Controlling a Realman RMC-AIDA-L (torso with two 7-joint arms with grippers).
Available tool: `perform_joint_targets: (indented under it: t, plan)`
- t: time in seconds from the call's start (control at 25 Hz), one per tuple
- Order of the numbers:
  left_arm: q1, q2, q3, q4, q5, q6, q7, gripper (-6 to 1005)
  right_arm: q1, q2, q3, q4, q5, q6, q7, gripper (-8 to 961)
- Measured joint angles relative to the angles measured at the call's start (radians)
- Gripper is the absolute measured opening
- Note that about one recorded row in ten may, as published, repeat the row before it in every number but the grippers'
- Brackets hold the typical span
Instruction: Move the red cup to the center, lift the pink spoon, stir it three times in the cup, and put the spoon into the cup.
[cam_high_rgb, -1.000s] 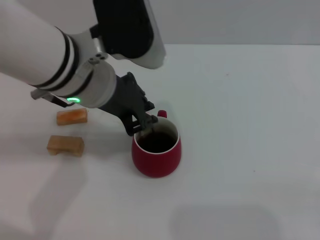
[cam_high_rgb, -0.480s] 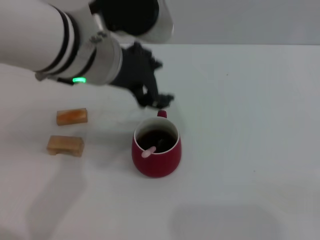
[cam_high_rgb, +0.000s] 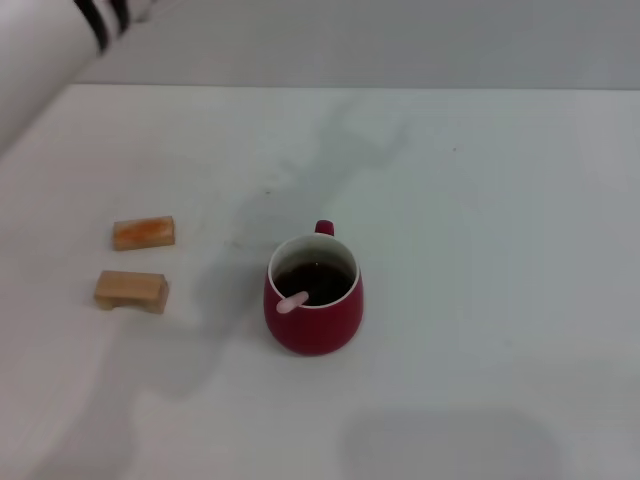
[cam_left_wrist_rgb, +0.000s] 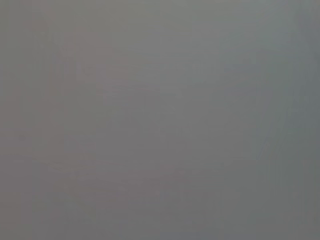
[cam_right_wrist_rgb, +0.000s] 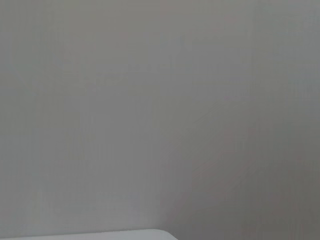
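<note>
1. Red cup (cam_high_rgb: 313, 308) sat upright mid desk (cam_high_rgb: 480, 250), handle at far side.
2. Pink spoon (cam_high_rgb: 294, 301) stood in cup, pink end on near-left rim.
3. Both grippers out of sight; only left arm (cam_high_rgb: 45, 50) showed, far left.

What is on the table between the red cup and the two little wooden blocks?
Nothing. In the head view, only bare white table lies between the red cup and the wooden blocks.

Two blocks (cam_high_rgb: 132, 262) left of red cup (cam_high_rgb: 313, 306).
</note>
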Motion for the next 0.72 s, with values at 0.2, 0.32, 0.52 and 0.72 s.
perform_joint_targets:
  t: [0.2,0.32,0.52,0.72]
  plan:
    - [0.017,0.001,0.206,-0.151,-0.018,0.570,-0.038,822,0.000,0.000,-0.006,-0.001,0.000,0.000,0.000,0]
    - [0.006,0.001,0.264,-0.255,0.079,0.830,-0.179,822,-0.001,0.000,-0.012,-0.003,0.000,0.000,0.000,0]
    - [-0.028,-0.005,0.260,-0.521,0.257,1.156,-0.512,821,-0.001,0.000,-0.014,-0.006,0.000,-0.002,0.000,0]
    - [-0.083,-0.008,0.231,-0.745,0.269,1.236,-0.523,820,-0.004,-0.001,-0.020,-0.014,0.000,-0.011,0.000,0]
